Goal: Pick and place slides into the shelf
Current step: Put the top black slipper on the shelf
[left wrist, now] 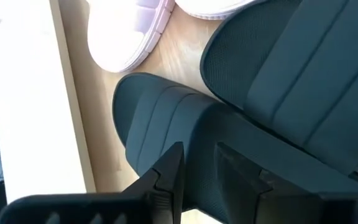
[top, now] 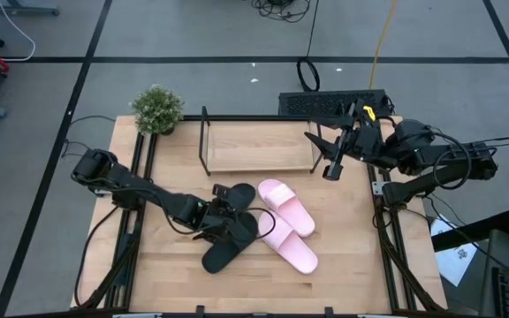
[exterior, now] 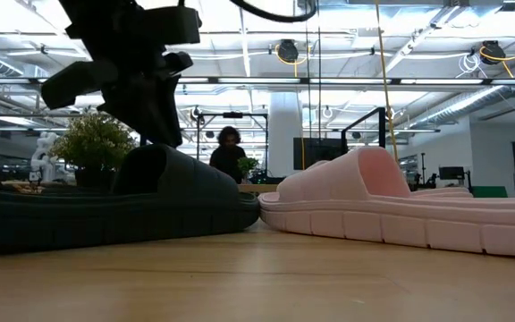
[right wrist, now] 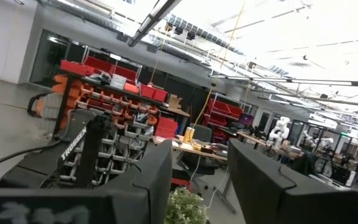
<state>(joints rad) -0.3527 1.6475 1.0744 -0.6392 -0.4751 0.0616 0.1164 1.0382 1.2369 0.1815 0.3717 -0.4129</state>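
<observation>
The left gripper is sitting low over the black slides at mid-table, its fingers narrowly parted around what seems to be the strap of one black slide (the wrist view is tight, so the hold is hard to confirm). The pink slides are lying just beside them, touching. The shelf is standing behind, toward the plant. The right gripper is hanging open by the shelf's end, holding nothing
</observation>
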